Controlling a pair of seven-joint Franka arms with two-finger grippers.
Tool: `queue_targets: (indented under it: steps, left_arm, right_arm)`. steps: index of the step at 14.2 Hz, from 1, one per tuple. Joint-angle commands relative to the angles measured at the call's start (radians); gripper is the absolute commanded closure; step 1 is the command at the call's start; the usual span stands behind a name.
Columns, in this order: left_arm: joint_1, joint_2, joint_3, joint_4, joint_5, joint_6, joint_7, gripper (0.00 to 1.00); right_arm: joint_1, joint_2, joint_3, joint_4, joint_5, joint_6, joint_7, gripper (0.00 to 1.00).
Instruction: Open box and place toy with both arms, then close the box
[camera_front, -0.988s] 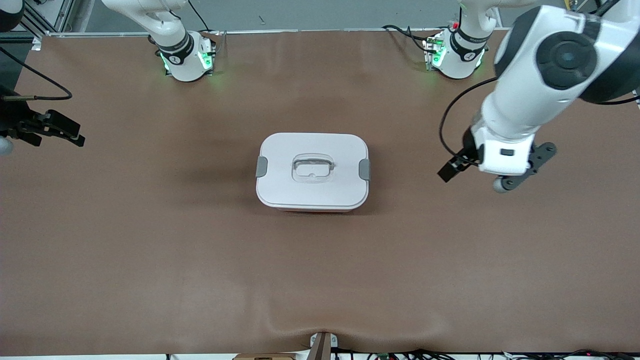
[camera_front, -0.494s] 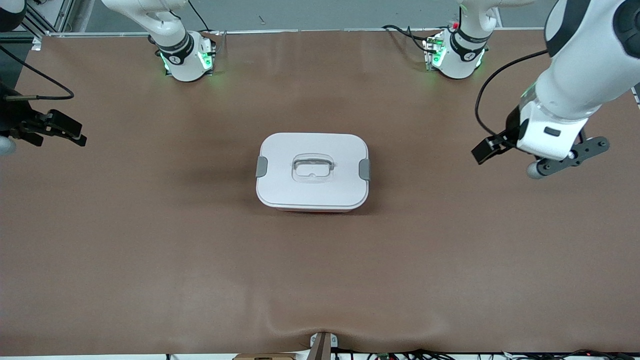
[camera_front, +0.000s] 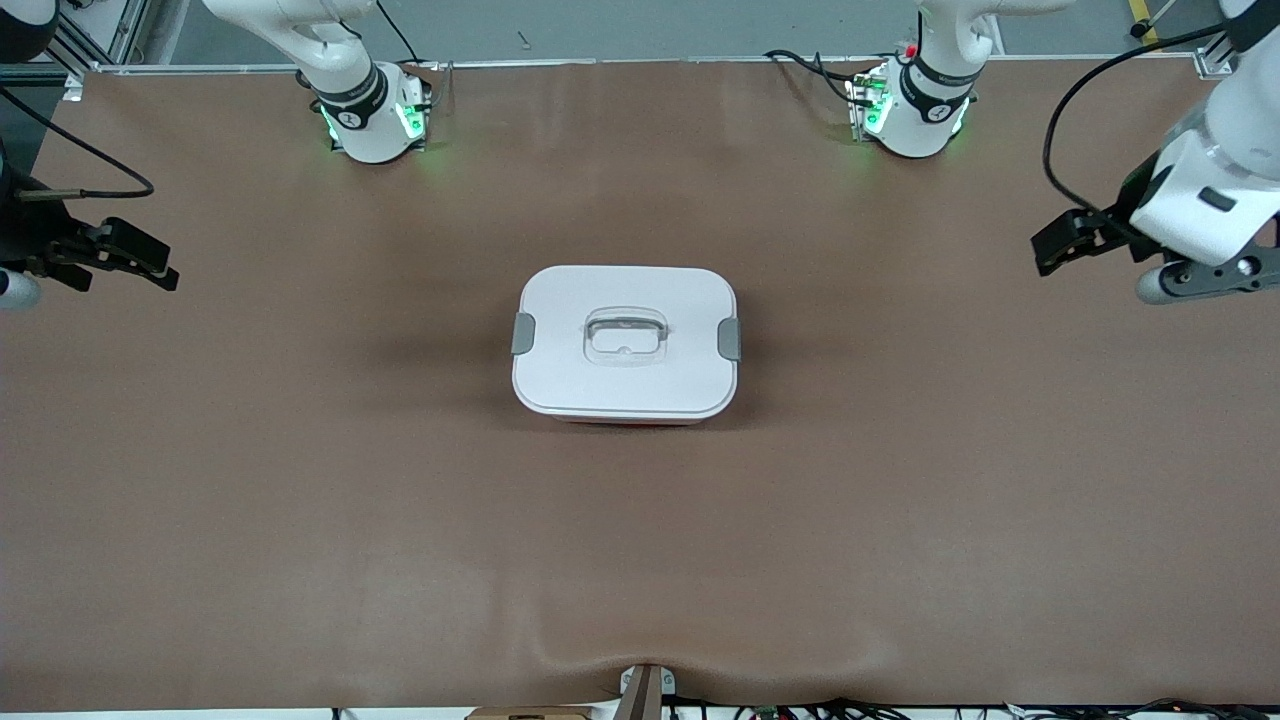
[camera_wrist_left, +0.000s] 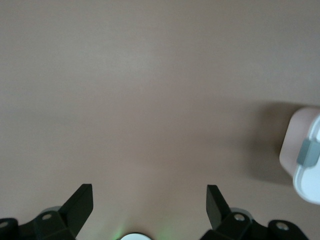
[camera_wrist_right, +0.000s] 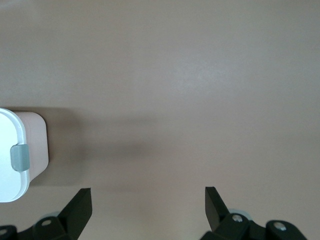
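Observation:
The box (camera_front: 625, 343) stands in the middle of the table. Its white lid is on, with a grey clip (camera_front: 523, 334) at each end and a clear recessed handle (camera_front: 625, 335). The toy is out of view. My left gripper (camera_front: 1055, 248) hangs open and empty over the table at the left arm's end, well apart from the box. My right gripper (camera_front: 125, 266) hangs open and empty over the right arm's end. The left wrist view shows the open left gripper (camera_wrist_left: 150, 192) and one end of the box (camera_wrist_left: 306, 152). The right wrist view shows the open right gripper (camera_wrist_right: 148, 195) and the box's other end (camera_wrist_right: 22, 155).
The brown table mat (camera_front: 640, 550) lies bare around the box. The arms' bases (camera_front: 375, 115) stand along the edge farthest from the front camera. A small bracket (camera_front: 645, 685) sits at the mat's nearest edge.
My left arm has swung away from the box toward its own end of the table. My right gripper has barely moved. The box has not moved.

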Motion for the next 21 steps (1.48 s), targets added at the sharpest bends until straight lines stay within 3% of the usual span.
queue_targets:
  steps: [1,8,17,21]
  left_arm:
    - [0.002,-0.09,0.065,-0.087,-0.064,-0.004,0.085,0.0]
    - [0.015,-0.165,0.082,-0.148,-0.062,-0.004,0.111,0.0]
    - [0.014,-0.153,0.028,-0.147,-0.051,-0.004,0.115,0.0]
    - [0.021,-0.119,0.039,-0.101,-0.047,0.007,0.114,0.0]
  right_arm:
    - [-0.008,-0.007,-0.002,0.003,0.012,0.008,-0.008,0.0]
    - [0.0,-0.006,-0.001,0.005,0.015,0.006,-0.008,0.0]
    - [-0.008,-0.006,-0.001,0.005,0.018,0.011,-0.01,0.0]
    - [-0.008,-0.006,-0.001,0.005,0.02,0.018,-0.007,0.0]
